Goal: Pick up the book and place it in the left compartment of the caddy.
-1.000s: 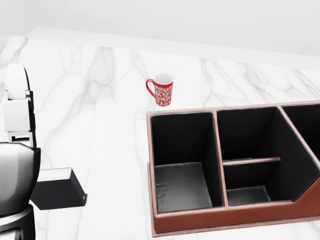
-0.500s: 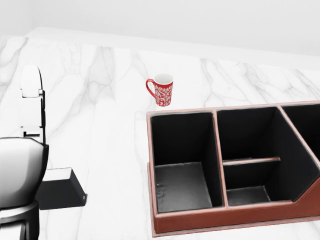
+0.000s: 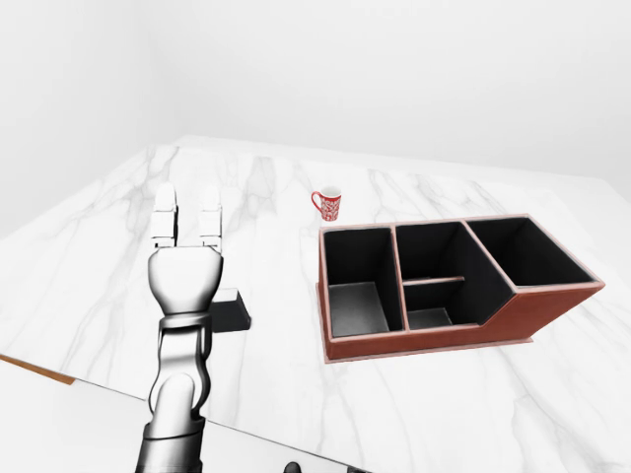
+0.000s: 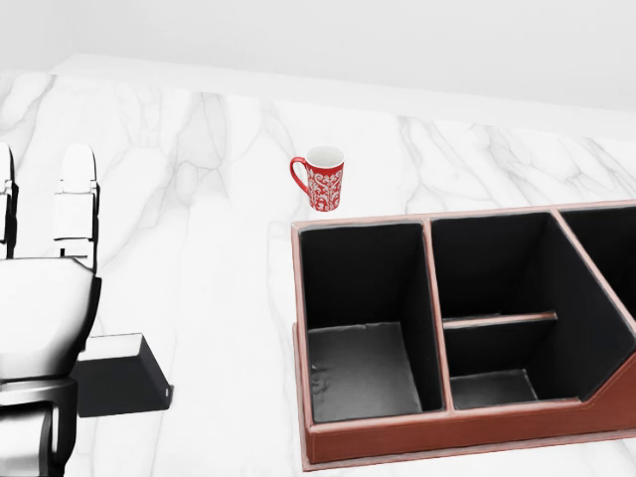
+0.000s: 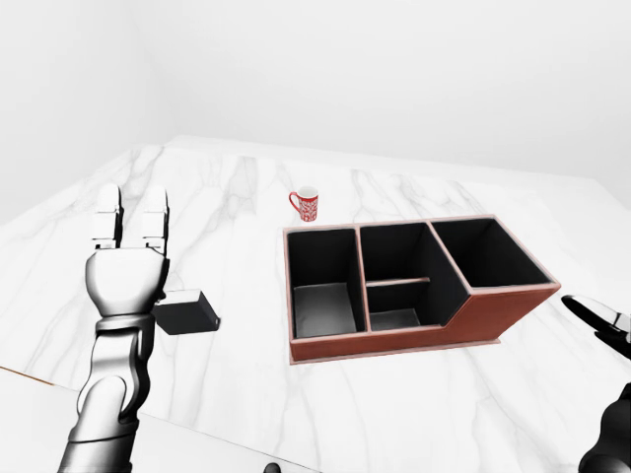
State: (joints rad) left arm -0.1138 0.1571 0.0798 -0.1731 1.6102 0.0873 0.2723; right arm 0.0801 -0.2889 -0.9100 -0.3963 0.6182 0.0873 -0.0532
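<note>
One broad marble worktop (image 3: 256, 374) carries everything here, white with grey veins. Next in size is the caddy (image 3: 513, 317), a reddish-brown box with black insides, standing toward the right of the left-eye view; its leftmost compartment (image 4: 360, 373) shows a bare dark floor, the middle one is crossed by a low divider, and the right one runs off the head view's edge.

Rising from the bottom left of the eye views is the left hand (image 5: 125, 276), palm part upright, its fingers (image 5: 106, 225) held straight up and apart, closed on nothing. It stands above the worktop, just left of the book in each view.

The book (image 5: 185, 313), dark with a pale upper face, lies flat on the worktop, well apart from the caddy and to its left; the left hand hides part of it in the left-eye and head views.

Only a tip of the right hand (image 5: 603, 320) enters the right-eye view at the far right edge, and whether its fingers are spread I cannot tell.

Smallest is a red patterned mug (image 4: 319, 179), upright above the caddy's left corner.
</note>
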